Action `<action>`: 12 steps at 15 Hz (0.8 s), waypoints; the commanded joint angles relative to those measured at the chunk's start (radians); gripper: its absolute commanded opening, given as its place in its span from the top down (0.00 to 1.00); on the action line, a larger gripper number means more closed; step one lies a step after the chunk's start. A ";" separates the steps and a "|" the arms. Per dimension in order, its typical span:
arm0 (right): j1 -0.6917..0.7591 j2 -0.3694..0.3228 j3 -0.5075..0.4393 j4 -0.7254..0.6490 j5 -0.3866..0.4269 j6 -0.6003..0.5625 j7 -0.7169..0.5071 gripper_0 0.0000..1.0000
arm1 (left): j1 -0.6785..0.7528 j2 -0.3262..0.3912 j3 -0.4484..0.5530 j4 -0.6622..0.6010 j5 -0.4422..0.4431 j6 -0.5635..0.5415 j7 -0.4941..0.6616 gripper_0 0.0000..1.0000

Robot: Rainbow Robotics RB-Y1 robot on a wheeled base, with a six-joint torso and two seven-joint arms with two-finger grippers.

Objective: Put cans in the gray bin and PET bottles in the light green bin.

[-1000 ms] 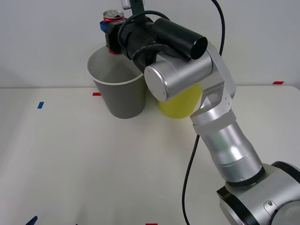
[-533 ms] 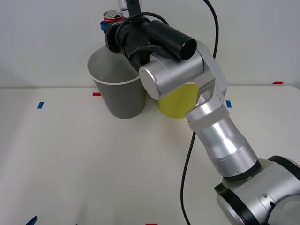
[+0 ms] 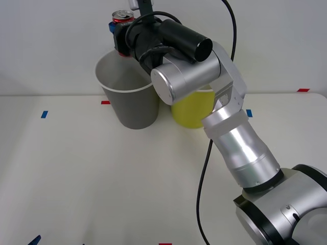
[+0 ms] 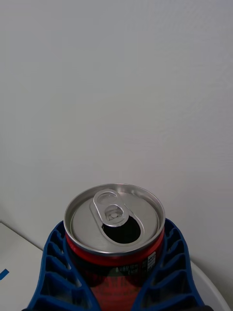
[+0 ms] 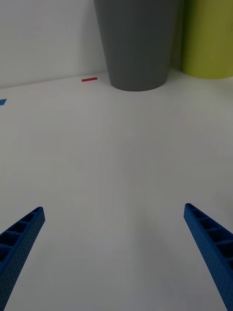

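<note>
**Holding the can over the gray bin**

Reaching across the table (image 3: 76,168) from our right side, our right arm had its right gripper (image 3: 118,37) up above the far rim of the gray bin (image 3: 130,99). We saw its blue ribbed fingers (image 4: 53,267) clenched on either side of the can (image 4: 115,228), which stood upright between them, red body below and silver top with pull tab facing up; the mouth of the can was open. From the front, the can sat higher than the white rim of the bin and over its far edge, not touching it.

We found the gray bin standing on the white table with the light green bin (image 3: 193,109) just beside it on its right; whether the two walls touched we could not tell, since our arm crossed in front of them.

Our left gripper (image 5: 116,252) hung low over the table, well short of the bins, its two blue fingers spread wide apart with nothing between them. A red tape mark (image 5: 89,79) lay near the base of the gray bin.
</note>
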 commanded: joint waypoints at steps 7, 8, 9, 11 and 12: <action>0.003 0.015 0.005 0.005 -0.001 -0.004 0.012 0.00 | 0.000 0.000 0.000 0.000 0.000 0.000 0.000 0.00; 0.014 0.015 0.010 0.002 -0.003 -0.004 0.020 0.00 | 0.000 0.000 0.000 0.000 0.000 0.000 0.000 0.00; 0.034 0.010 0.019 -0.012 0.000 -0.004 0.029 0.00 | 0.000 0.000 0.000 0.000 0.000 0.000 0.000 0.00; 0.132 -0.011 0.055 -0.122 0.025 -0.004 0.035 0.00 | 0.000 0.000 0.000 0.000 0.000 0.000 0.000 0.00; 0.186 -0.024 0.073 -0.187 0.028 -0.005 0.030 0.00 | 0.000 0.000 0.000 0.000 0.000 0.000 0.000 0.00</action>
